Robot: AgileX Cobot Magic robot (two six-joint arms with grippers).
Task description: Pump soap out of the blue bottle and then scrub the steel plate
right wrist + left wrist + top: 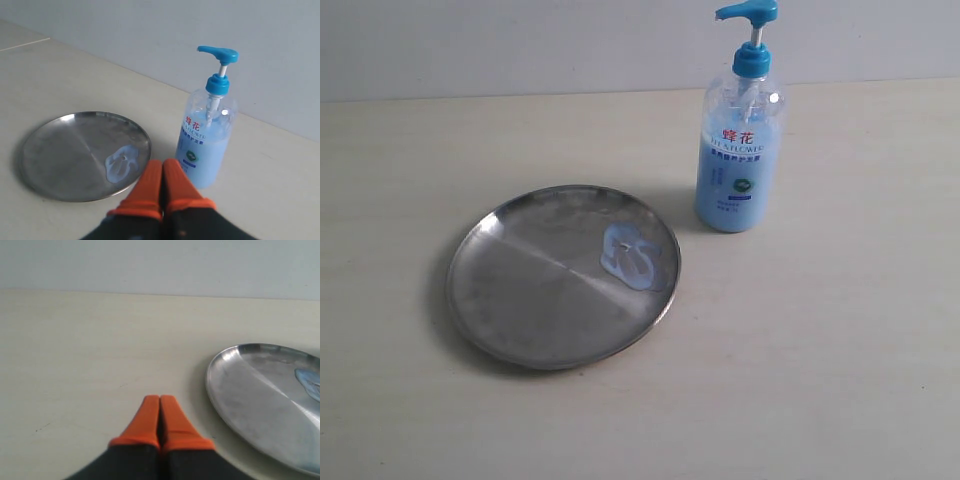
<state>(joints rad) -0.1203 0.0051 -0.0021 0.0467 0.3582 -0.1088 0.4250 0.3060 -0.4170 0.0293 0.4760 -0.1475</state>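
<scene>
**A:** Where is the soap [122,162]?

**B:** On the steel plate [65,155]. It is a pale blue, glossy smear close to the rim, on the side nearest the blue bottle [205,145]. Seen from the right gripper [162,164], it lies just ahead of the orange fingertips, off toward the plate's side.

**A:** And the bottle?

**B:** Upright on the table [75,365], just beyond those same fingertips on the other side. It is near the plate but not touching it (the exterior view shows a strip of bare table between them). Its pump head [218,52] stands raised, with the spout turned toward the plate's side. Red characters top the label, and light blue liquid fills most of the body.

**A:** How does the right gripper stand?

**B:** Its two fingers are pressed flat together with no gap and nothing between them. I cannot tell whether the tips rest on the table or hang above it.

**A:** The left gripper [159,400]?

**B:** The same. Its orange fingers meet along their whole length and grip nothing. The plate lies ahead of it and off to one side, near the tips but apart from them. Only part of the plate is in that view, with an edge of the soap showing at the frame's border. Straight ahead, the pale table runs up to a plain grey wall [150,265].
</scene>
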